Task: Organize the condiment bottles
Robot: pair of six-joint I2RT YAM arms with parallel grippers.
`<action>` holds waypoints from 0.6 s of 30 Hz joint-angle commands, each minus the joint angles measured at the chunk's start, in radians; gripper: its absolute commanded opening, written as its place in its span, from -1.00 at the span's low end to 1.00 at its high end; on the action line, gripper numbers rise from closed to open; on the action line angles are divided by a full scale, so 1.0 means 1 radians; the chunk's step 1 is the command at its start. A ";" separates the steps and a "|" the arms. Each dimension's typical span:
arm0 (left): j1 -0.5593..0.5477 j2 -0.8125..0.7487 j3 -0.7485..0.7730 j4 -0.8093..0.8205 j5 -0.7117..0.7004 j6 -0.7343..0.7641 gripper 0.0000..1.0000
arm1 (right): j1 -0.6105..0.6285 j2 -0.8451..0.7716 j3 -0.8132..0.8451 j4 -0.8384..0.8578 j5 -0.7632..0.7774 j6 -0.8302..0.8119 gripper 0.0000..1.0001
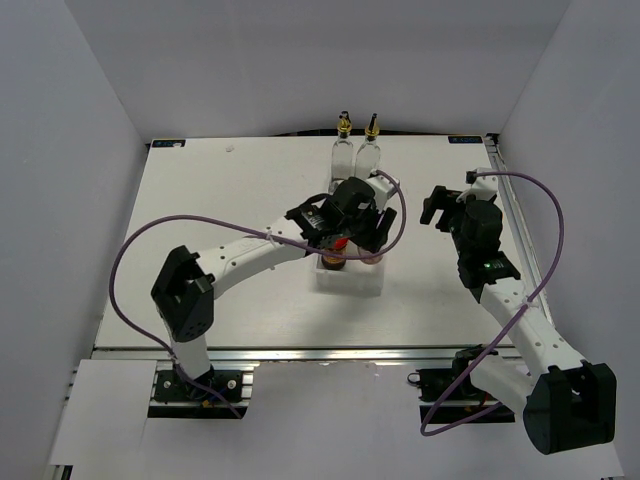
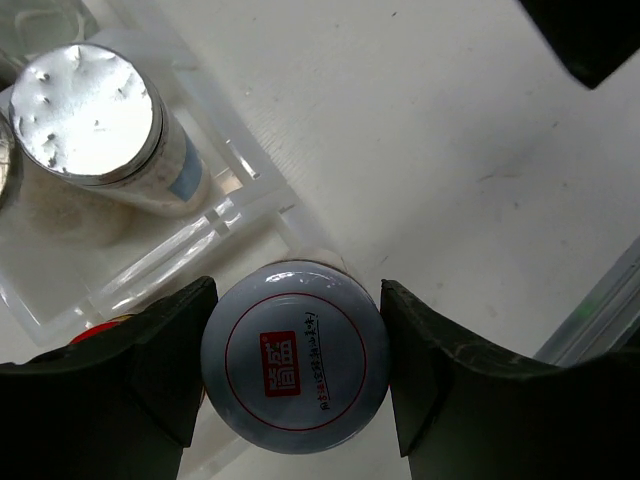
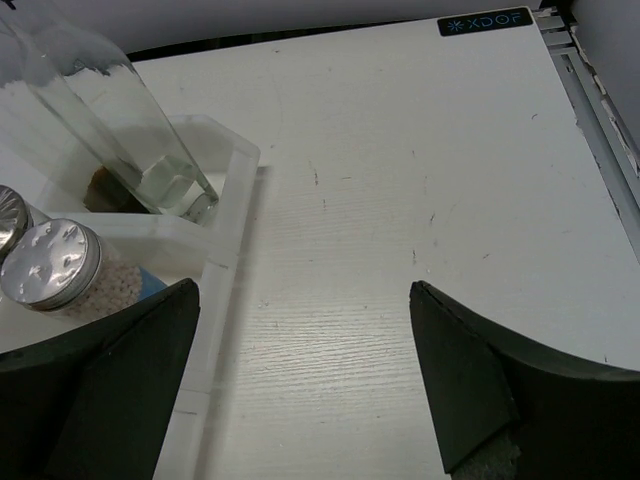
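My left gripper (image 1: 362, 238) hangs over the white tray (image 1: 352, 284) and is shut on the small white-lidded jar (image 2: 295, 355). Both fingers (image 2: 160, 350) press its lid, at the tray's corner. The jar is partly hidden under the gripper in the top view. A silver-lidded shaker (image 2: 90, 115) stands in the tray, with a second one (image 3: 8, 215) beside it. The red-capped brown jar (image 1: 336, 252) stands in the tray's near part. Two tall glass bottles (image 1: 343, 150) (image 1: 370, 152) stand at the tray's far end. My right gripper (image 3: 305, 290) is open and empty over bare table right of the tray.
The tray's clear wall (image 3: 235, 180) lies just left of my right gripper. The table's metal rail (image 3: 600, 110) runs along the right side. A black label (image 3: 484, 20) marks the far right corner. White walls close in the table.
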 commanded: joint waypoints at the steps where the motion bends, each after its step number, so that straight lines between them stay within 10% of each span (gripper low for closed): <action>1: -0.006 -0.026 0.016 0.070 -0.036 0.025 -1.00 | -0.006 -0.018 0.016 0.015 0.034 0.005 0.79; 10: -0.009 0.086 -0.007 0.102 -0.068 0.035 -0.79 | -0.008 -0.011 0.018 0.019 0.021 0.000 0.79; 18: -0.009 0.149 -0.004 0.100 -0.122 0.025 -0.09 | -0.008 -0.007 0.018 0.021 0.020 -0.004 0.79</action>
